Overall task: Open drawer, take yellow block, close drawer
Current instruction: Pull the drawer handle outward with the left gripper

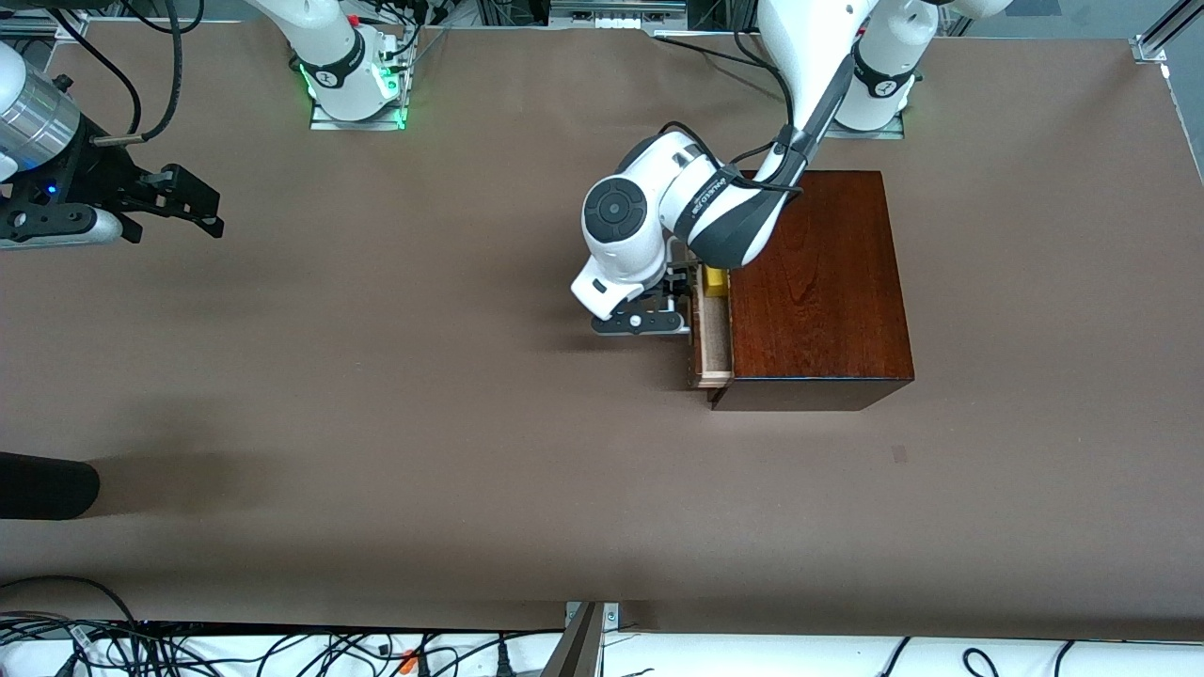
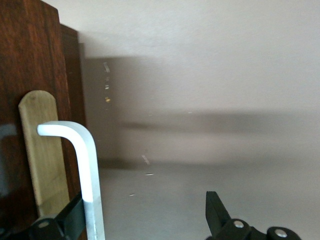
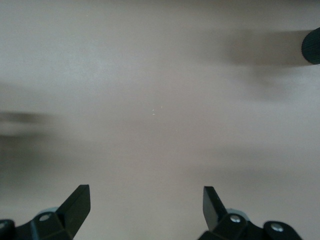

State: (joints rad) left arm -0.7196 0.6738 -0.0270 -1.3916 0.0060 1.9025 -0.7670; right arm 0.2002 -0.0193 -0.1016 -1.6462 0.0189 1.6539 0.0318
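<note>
Frontally: one mahogany box [image 1: 816, 282] on the brown table [image 1: 376, 423], toward the left arm's end; one drawer [image 1: 712, 343] pulled partly out; one yellow block [image 1: 716, 280] inside it, half hidden under the arm. Left gripper [image 1: 679, 293] at the drawer front, fingers spread. Right gripper [image 1: 179, 202] idle over the right arm's end of the table, fingers apart.

Left wrist: one white handle [image 2: 82, 165] just beside one of two spread fingers [image 2: 216, 210]; nothing clamped.

Right wrist: two fingers [image 3: 77, 202] wide apart over bare table.
</note>
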